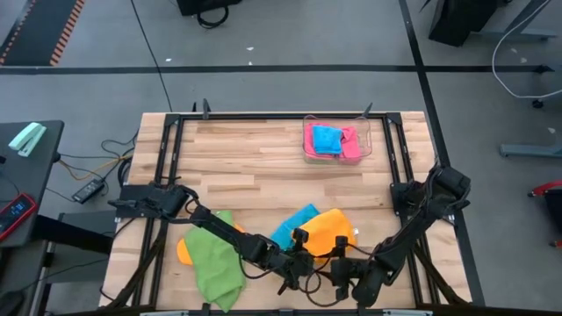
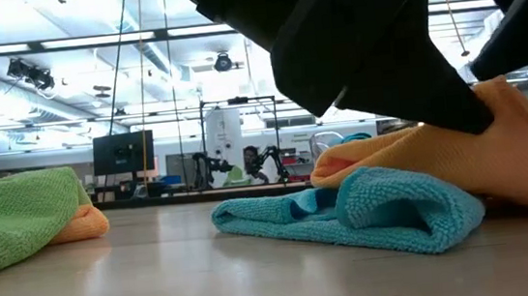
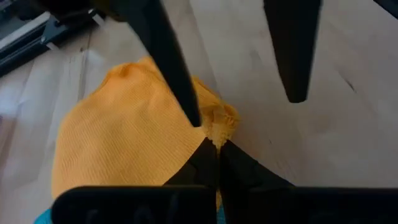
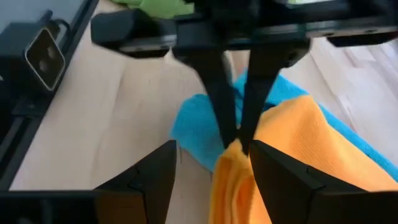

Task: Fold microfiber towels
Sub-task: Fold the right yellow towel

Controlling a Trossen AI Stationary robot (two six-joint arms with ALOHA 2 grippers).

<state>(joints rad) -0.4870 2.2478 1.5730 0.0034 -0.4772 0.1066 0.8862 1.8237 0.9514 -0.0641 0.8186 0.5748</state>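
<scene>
- Bare wooden table (image 1: 255, 167) spans the middle, open for passage.
- A clear tray (image 1: 337, 140) blocks the far right.
- 2 arms, the green towel (image 1: 213, 259) and the orange towel (image 1: 329, 230) crowd the near edge.

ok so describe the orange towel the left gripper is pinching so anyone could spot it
Look along the near edge of the wooden table, right of the middle. There the orange towel lies bunched over a sky blue towel. It alone has its corner pinched in the left gripper.
</scene>
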